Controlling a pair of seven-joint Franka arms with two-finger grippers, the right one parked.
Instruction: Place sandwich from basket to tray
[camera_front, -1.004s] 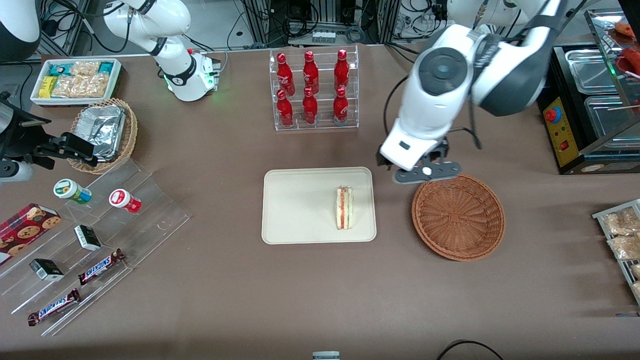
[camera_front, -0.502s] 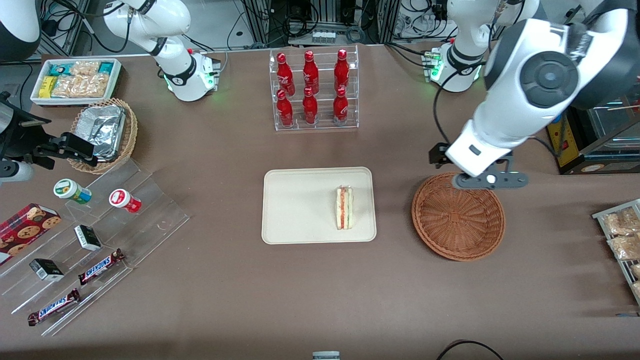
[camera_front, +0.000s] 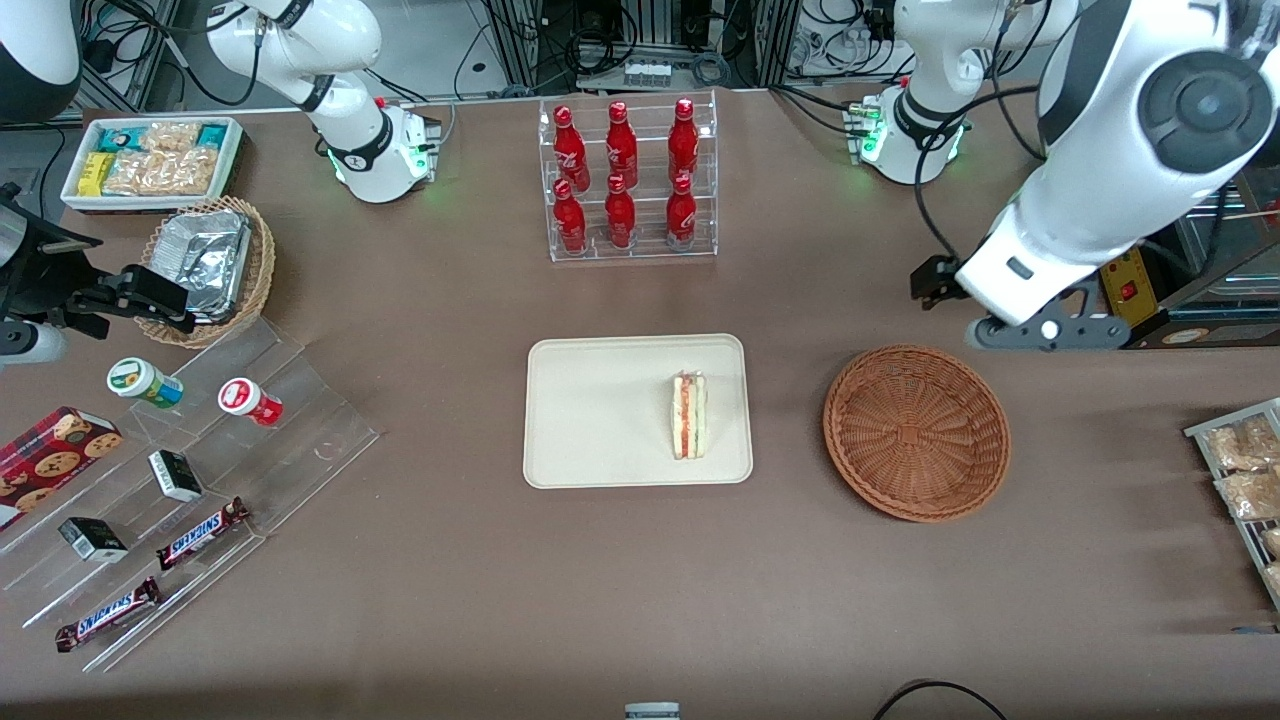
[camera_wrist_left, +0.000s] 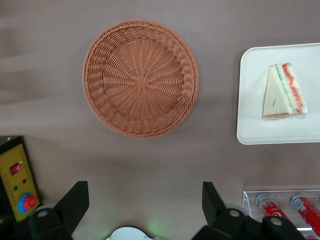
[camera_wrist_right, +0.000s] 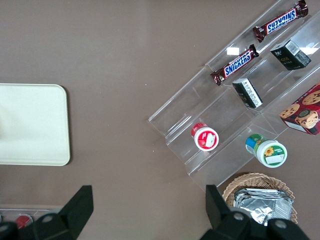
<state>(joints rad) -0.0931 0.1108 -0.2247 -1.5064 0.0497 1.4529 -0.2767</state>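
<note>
The sandwich (camera_front: 689, 415) is seen lying on the tray (camera_front: 600, 415), beside the basket (camera_front: 916, 432). The gripper (camera_wrist_left: 145, 200) is held above the table, farther back than the basket, fingers (camera_wrist_left: 75, 200) spread apart, nothing gripped.

The gripper (camera_wrist_left: 145, 200) hung spread apart high above bare table (camera_front: 800, 600) farther back than the basket (camera_front: 916, 432).
</note>
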